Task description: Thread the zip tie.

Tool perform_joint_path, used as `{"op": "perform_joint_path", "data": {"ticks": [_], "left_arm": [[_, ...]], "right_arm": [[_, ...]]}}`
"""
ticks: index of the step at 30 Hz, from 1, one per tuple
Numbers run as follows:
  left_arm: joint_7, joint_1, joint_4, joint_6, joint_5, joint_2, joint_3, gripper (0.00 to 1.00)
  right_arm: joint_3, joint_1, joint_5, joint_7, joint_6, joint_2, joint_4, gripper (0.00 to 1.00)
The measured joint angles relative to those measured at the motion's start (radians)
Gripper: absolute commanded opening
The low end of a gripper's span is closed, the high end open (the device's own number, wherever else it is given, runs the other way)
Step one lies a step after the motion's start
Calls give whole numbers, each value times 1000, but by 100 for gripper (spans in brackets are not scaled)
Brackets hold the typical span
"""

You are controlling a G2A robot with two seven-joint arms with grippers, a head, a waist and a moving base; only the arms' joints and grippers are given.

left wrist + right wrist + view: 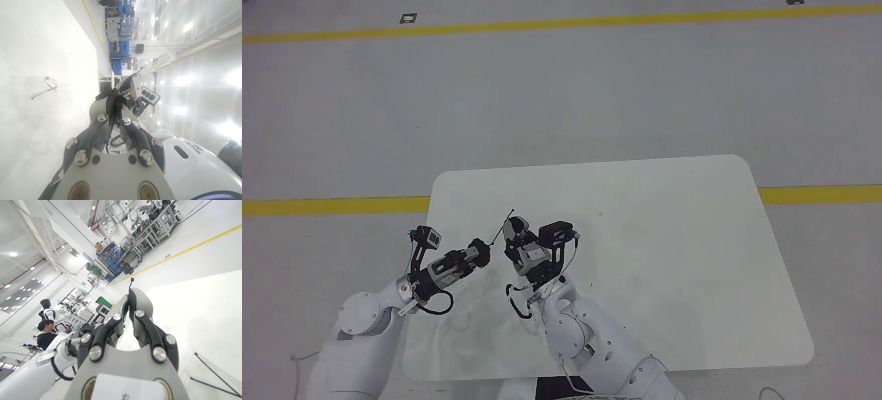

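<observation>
Over table (692, 250) | right tool (129, 293) clenched on one zip tie (131, 280) | left tool (482, 248) clenched | two spare ties (44, 92) in box (60, 103)

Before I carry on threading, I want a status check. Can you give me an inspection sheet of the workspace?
Surface: white table with rounded corners.
Job's things: black zip tie, its head poking out past the right gripper's fingertips.
Clutter: clear container on the table, with spare zip ties inside.
Grippers: right gripper shut on the zip tie. Left gripper shut, close beside it; cannot tell whether it grips the tie.
Cables: black cable loop hanging at the right arm's wrist.
Surroundings: grey floor with yellow lines; shelving with blue bins behind.
</observation>
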Motion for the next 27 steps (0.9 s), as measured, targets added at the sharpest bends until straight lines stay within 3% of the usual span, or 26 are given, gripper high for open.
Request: {"op": "perform_joint_path", "data": {"ticks": [27], "left_arm": [[0, 0, 0, 0, 0, 0, 0, 0]], "right_arm": [[0, -9, -10, -4, -1, 1, -4, 0]]}}
